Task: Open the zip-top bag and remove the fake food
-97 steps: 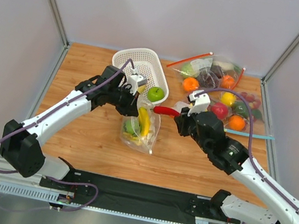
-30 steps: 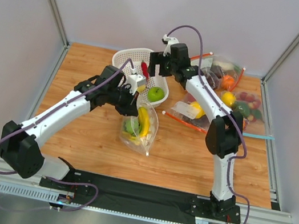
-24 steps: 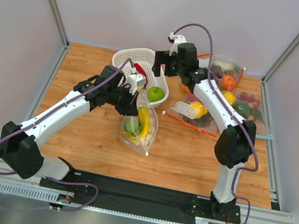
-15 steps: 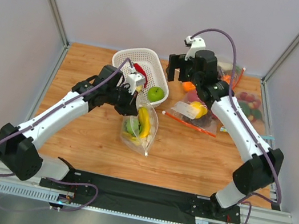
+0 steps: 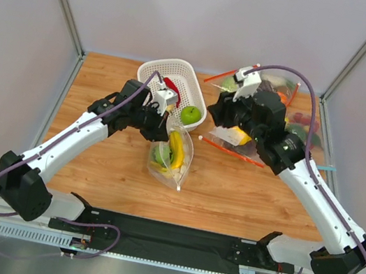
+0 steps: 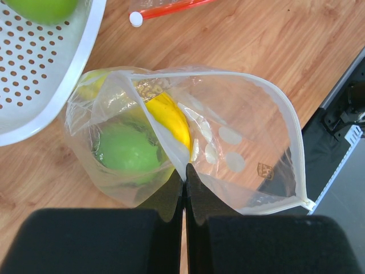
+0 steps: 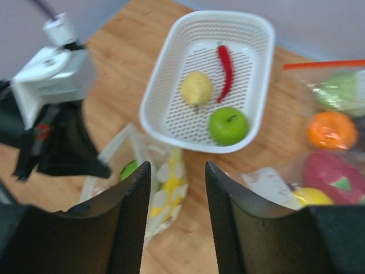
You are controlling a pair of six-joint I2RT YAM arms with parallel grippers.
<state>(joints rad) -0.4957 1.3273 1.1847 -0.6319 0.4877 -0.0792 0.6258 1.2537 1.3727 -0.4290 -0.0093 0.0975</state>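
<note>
The polka-dotted zip-top bag [image 5: 174,155] lies open in front of the white basket [image 5: 158,70]. My left gripper [image 6: 184,178] is shut on the bag's rim [image 6: 188,165] and holds its mouth open. Inside the bag are a yellow banana [image 6: 170,119] and a green apple [image 6: 126,147]. In the basket lie a red chili pepper [image 7: 226,64], a yellowish round fruit [image 7: 197,88] and a green apple [image 7: 228,125]. My right gripper [image 7: 177,177] is open and empty, above the table right of the basket [image 7: 171,114], with the dotted bag [image 7: 162,188] lower down to its left.
Clear undotted bags with red and blue zip strips [image 5: 278,118] hold oranges, grapes and red fruit at the back right. One red-strip bag [image 5: 232,140] lies just right of the dotted bag. Metal frame posts stand at the table's corners.
My right gripper carried the red chili from the bag to the basket, let it go there, then drew back to the right and rose, open. My left gripper stayed on the bag.
</note>
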